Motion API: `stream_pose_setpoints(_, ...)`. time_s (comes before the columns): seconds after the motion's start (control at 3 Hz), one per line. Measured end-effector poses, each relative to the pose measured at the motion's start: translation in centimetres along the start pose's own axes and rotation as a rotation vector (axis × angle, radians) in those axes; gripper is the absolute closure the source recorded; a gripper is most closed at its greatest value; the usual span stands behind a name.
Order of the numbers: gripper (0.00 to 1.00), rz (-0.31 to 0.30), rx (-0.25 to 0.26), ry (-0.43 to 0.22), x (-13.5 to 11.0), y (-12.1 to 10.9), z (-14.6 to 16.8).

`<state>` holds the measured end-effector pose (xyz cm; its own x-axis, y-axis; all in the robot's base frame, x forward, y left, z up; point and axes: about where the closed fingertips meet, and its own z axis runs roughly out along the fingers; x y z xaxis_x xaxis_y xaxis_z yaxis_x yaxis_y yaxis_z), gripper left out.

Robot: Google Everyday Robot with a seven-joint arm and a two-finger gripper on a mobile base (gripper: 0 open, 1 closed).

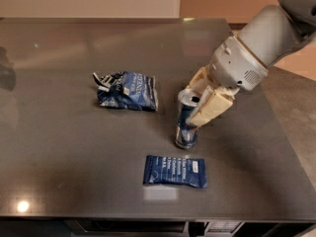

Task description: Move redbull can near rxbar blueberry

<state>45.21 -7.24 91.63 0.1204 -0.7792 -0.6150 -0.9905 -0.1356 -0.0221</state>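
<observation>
1. Desk [59, 181]: grey and smooth, it carries everything. We cannot tell whether the can's base touches it, so we judge a low carry just off the surface safest.
2. Arm [266, 38]: it reaches in from the right. We would bring it slowly toward the front edge, wrist level.
3. Chip bag [127, 90]: it lies left of the can and apart from it, and we leave it alone.
4. Rxbar blueberry [175, 171]: it lies flat near the front edge, just in front of the can. We should set down beside the wrapper, not on it.
5. Redbull can [187, 125]: it stands roughly upright near the middle, so a short move should suffice.
6. Claw [197, 105]: its two fingers are opening around the can's upper half. We would let go fully once the base rests flat.
</observation>
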Motion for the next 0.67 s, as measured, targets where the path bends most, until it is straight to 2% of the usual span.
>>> stream_pose_setpoints(0.33, 0.6, -0.006, -0.014, 0.0, 0.34, 0.75, 0.37)
stream_pose_setpoints(0.67, 0.37, -0.005, 0.0, -0.006, 0.78, 1.02, 0.69)
